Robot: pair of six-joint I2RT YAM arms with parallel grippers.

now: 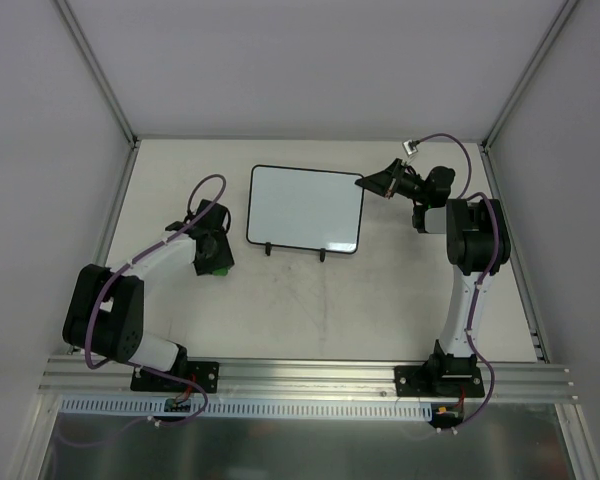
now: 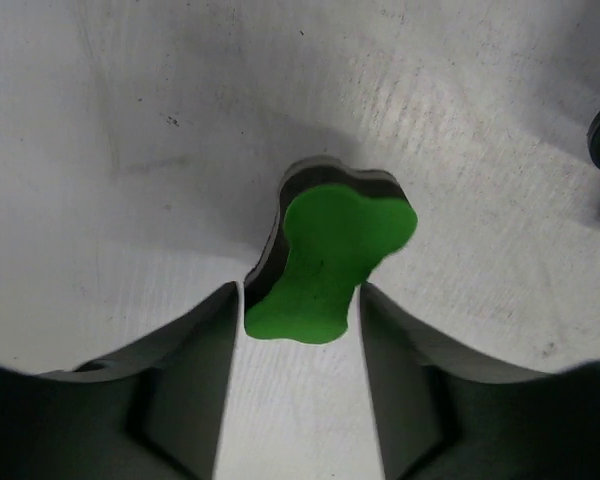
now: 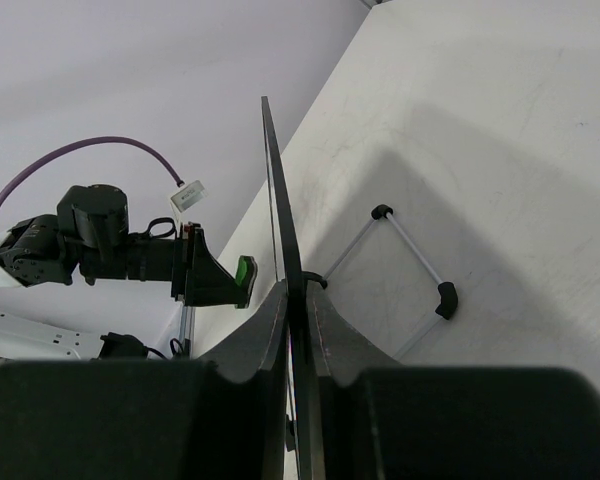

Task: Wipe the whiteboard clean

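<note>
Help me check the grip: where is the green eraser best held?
Grip the green eraser at its narrowed waist, from above, a finger on each long side: it sits green face up and its sides curve inward there, which should seat the pads.

1. whiteboard [image 1: 305, 207]: glossy, smooth white face; thin blk frame, looks plastic.
2. eraser [image 2: 330, 255]: matt green foam-like top, dk grey layer under.
3. table [image 1: 310, 310]: matt off-white, scuffed, speckled.
4. rail [image 1: 300, 375]: brushed metal, ribbed.

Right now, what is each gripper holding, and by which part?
The left gripper pinches the green eraser by one end; the right gripper clamps the whiteboard by its edge, at the far right corner.
</note>
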